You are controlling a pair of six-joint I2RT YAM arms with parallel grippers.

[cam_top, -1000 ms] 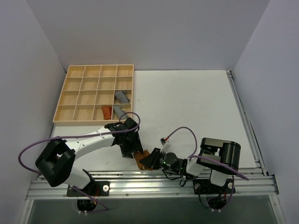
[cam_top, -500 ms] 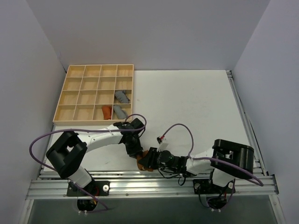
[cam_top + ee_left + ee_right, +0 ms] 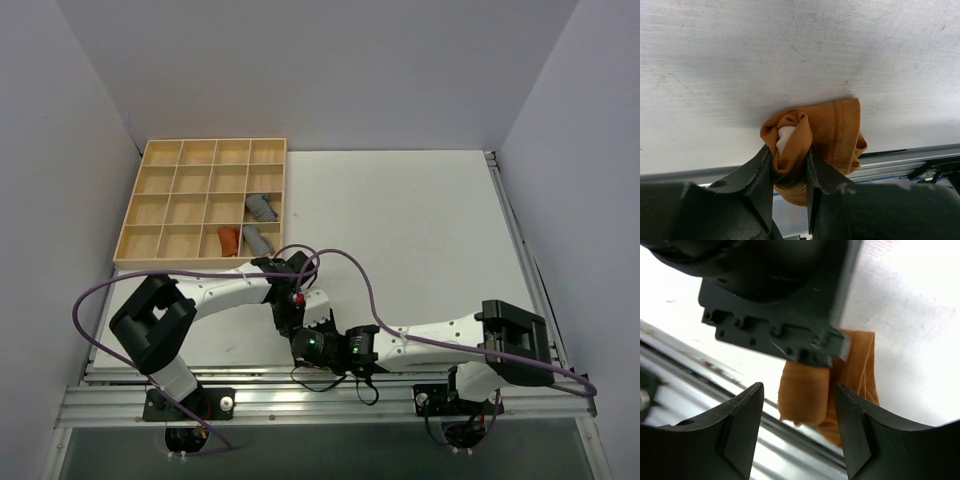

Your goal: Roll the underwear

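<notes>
The underwear (image 3: pixel 832 127) lay bunched into a loose roll on the table (image 3: pixel 790 50) right at the metal rail (image 3: pixel 905 157), its lower fold hanging over that rail and a sliver of pale band showing inside the curl. The left gripper (image 3: pixel 789 157) was clamped on the curled end, reaching in from the rail side. The right gripper (image 3: pixel 799 402) hung over the rail with its jaws wide apart, gripping nothing, the cloth showing in the gap between them.
</notes>
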